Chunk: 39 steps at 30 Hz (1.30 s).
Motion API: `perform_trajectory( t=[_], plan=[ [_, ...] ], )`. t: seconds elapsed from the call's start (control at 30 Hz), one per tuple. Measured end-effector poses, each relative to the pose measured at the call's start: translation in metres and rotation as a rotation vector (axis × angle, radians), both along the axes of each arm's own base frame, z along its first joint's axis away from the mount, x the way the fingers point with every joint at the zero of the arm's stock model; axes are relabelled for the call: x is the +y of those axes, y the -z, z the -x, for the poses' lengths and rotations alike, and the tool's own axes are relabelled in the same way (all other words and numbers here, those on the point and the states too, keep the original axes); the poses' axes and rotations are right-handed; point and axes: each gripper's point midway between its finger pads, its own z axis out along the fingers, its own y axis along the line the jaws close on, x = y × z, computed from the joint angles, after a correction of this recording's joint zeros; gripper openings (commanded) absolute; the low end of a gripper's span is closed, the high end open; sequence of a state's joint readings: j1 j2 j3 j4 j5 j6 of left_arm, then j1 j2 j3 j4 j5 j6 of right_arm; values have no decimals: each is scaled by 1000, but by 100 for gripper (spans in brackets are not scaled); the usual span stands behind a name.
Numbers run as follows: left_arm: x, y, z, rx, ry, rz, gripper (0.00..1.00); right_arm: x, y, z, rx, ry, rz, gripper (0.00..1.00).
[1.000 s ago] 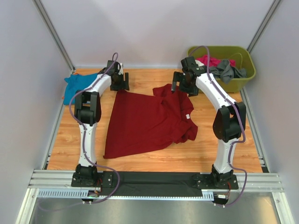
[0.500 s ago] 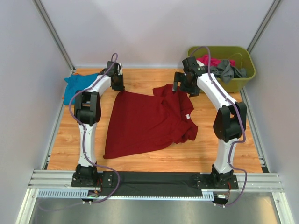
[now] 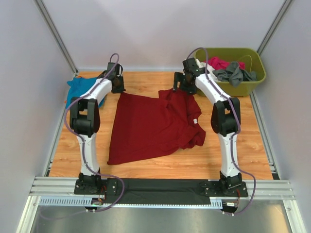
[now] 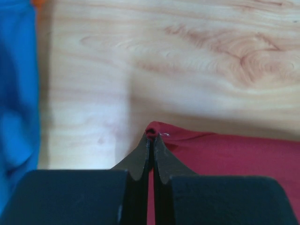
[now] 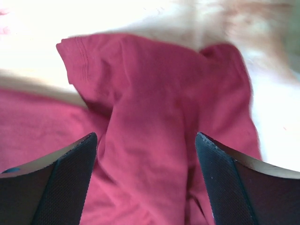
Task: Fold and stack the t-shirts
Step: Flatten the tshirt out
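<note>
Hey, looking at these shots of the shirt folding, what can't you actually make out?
- Blue shirt: partly covered by the left arm in the top view; cut off by the left edge in the left wrist view.
- Label on the red shirt: too small to read, top view.
- Clothes in the bin: heaped, so the lower ones are hidden.
- Right hand: the right wrist view is blurred, so contact with the red shirt is unclear.

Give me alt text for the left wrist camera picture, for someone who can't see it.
The left gripper, seen from just behind its two dark fingers, is shut on a corner of the dark red shirt, which lies on the light wooden table. A teal-blue shirt fills the left edge of the view.
</note>
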<state>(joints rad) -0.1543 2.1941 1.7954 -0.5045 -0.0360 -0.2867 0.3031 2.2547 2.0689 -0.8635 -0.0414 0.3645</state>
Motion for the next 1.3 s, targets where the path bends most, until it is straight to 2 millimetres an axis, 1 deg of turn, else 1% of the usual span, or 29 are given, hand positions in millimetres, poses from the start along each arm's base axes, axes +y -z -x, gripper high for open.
perform_trajectory(
  t=[0.07, 0.13, 0.17, 0.23, 0.27, 0.33, 0.37, 0.4, 0.43, 0.47, 0.53, 0.57, 0.67, 0.73, 0.77, 0.8, 0.87, 0.93, 0.97, 1.03, 1.07, 1.13, 1.17, 1.2, 1.23, 1.27, 1.3],
  plan=[
    [6, -17, 14, -14, -13, -12, 0, 6, 10, -6, 5, -13, -8, 86],
    [10, -35, 27, -29, -25, -18, 0, 9, 20, -7, 17, -20, -2, 86],
    [12, -41, 32, -35, -30, -19, 0, 10, 25, -7, 23, -26, 2, 85],
    [15, -48, 43, -38, -42, -20, 0, 12, 34, -6, 35, -37, 20, 80],
    [17, -47, 50, -30, -48, -21, 0, 14, 37, -5, 39, -43, 26, 72],
    [20, -41, 65, -3, -55, -27, 0, 17, 44, -2, 49, -58, 44, 63],
    [22, -35, 72, 17, -60, -32, 0, 19, 46, 0, 51, -66, 55, 53],
    [24, -29, 80, 40, -68, -40, 0, 19, 47, 1, 53, -73, 65, 45],
    [28, -22, 87, 68, -77, -50, 0, 20, 48, 4, 58, -79, 76, 35],
    [31, -16, 94, 93, -89, -56, 0, 21, 50, 6, 62, -84, 83, 21],
    [38, -6, 104, 135, -113, -66, 0, 22, 55, 13, 74, -91, 92, 11],
    [43, -2, 110, 154, -133, -69, 0, 21, 59, 22, 90, -95, 100, 5],
    [57, 3, 128, 197, -182, -71, 0, 13, 69, 62, 173, -106, 127, 0],
    [64, 0, 139, 209, -207, -71, 0, 6, 69, 92, 214, -109, 139, 0],
    [67, -4, 145, 212, -219, -72, 0, 2, 66, 110, 238, -109, 146, 0],
    [69, -7, 151, 212, -229, -72, 0, 0, 64, 124, 253, -107, 148, 0],
    [70, -13, 163, 215, -239, -70, 0, -6, 59, 159, 288, -100, 152, 1],
    [71, -15, 178, 232, -247, -73, 0, -7, 56, 190, 321, -99, 147, 6],
    [70, -14, 186, 248, -249, -75, 0, -8, 56, 206, 345, -99, 149, 16],
    [72, -10, 202, 282, -254, -85, 0, -6, 56, 232, 388, -107, 154, 30],
    [74, -7, 211, 302, -259, -95, 0, -6, 56, 240, 404, -113, 162, 42],
    [79, -1, 230, 346, -267, -118, 0, -2, 53, 248, 417, -122, 179, 50],
    [80, 1, 238, 365, -268, -128, 0, -1, 49, 249, 416, -127, 186, 56],
    [82, 3, 245, 380, -271, -139, 0, 0, 43, 244, 404, -123, 190, 57],
    [84, 3, 249, 390, -273, -148, 0, 1, 36, 236, 381, -119, 185, 57],
    [86, 3, 253, 399, -276, -158, 0, 4, 23, 222, 348, -109, 176, 58],
    [87, 3, 253, 400, -279, -166, 0, 11, 3, 196, 271, -96, 149, 58]
  ],
)
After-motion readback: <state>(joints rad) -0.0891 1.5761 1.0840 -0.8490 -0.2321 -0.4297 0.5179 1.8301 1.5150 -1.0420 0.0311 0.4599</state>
